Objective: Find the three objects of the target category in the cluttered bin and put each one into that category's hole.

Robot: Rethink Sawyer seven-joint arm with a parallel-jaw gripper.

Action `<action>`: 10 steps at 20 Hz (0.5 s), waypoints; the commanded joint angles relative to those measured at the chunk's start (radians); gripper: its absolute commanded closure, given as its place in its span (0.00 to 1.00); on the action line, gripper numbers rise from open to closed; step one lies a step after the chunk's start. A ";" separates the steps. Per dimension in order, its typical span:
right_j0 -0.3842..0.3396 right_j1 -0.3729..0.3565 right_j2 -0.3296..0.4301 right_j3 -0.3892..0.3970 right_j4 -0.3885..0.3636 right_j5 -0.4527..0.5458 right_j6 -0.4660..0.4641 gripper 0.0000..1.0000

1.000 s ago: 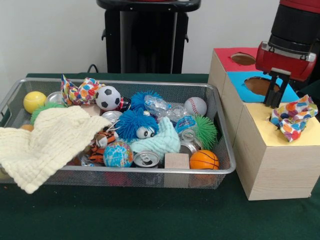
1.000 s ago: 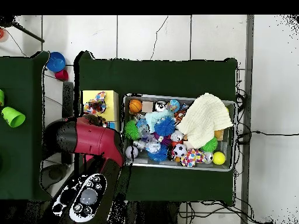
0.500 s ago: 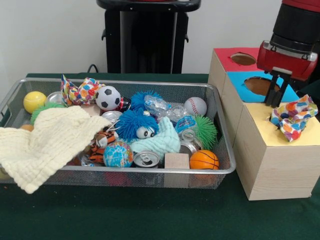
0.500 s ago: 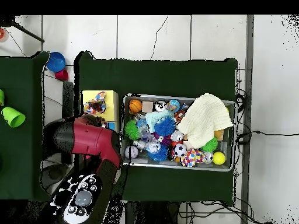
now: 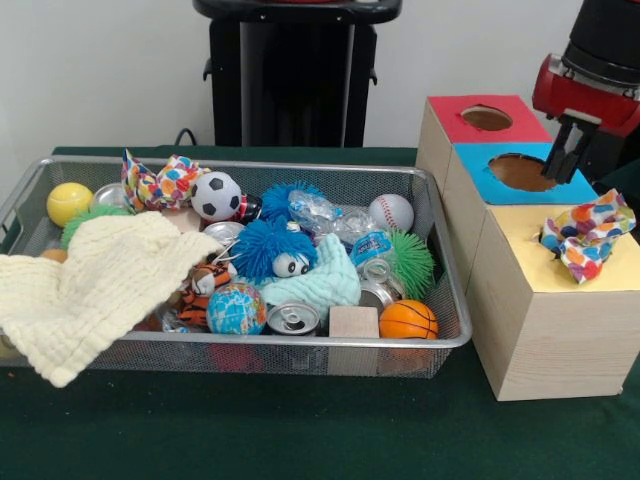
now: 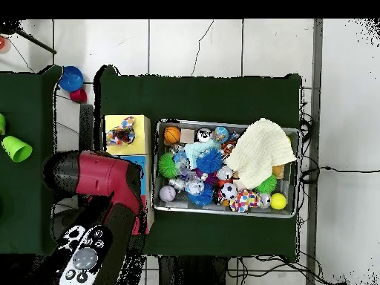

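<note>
One confetti cloth lies crumpled on the yellow top of the largest wooden box; it also shows in the overhead view. The yellow-surround hole does not show; the cloth lies where it would be. A second confetti cloth sits at the back left of the wire mesh bin, also seen from overhead. A third is hidden. My gripper is closed and empty, raised above the blue-surround hole, clear of the cloth. In the overhead view the red arm covers it.
The bin holds a big pale-yellow waffle cloth, a mint-green cloth, a soccer ball, a basketball, cans and fuzzy balls. The red-surround hole is behind the blue one. A green cup stands on a side table.
My gripper has risen and moved right in the front view, away from the confetti cloth, which stays on the yellow box top. In the overhead view the arm swung left, away from the bin.
</note>
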 commanded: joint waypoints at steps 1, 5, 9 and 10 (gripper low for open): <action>-0.035 0.032 0.017 -0.057 -0.001 0.062 0.277 1.00; -0.057 0.082 -0.001 -0.117 0.002 -0.017 0.279 1.00; -0.067 0.116 -0.019 -0.170 0.013 -0.040 0.297 1.00; -0.069 0.121 -0.022 -0.182 0.017 -0.044 0.303 1.00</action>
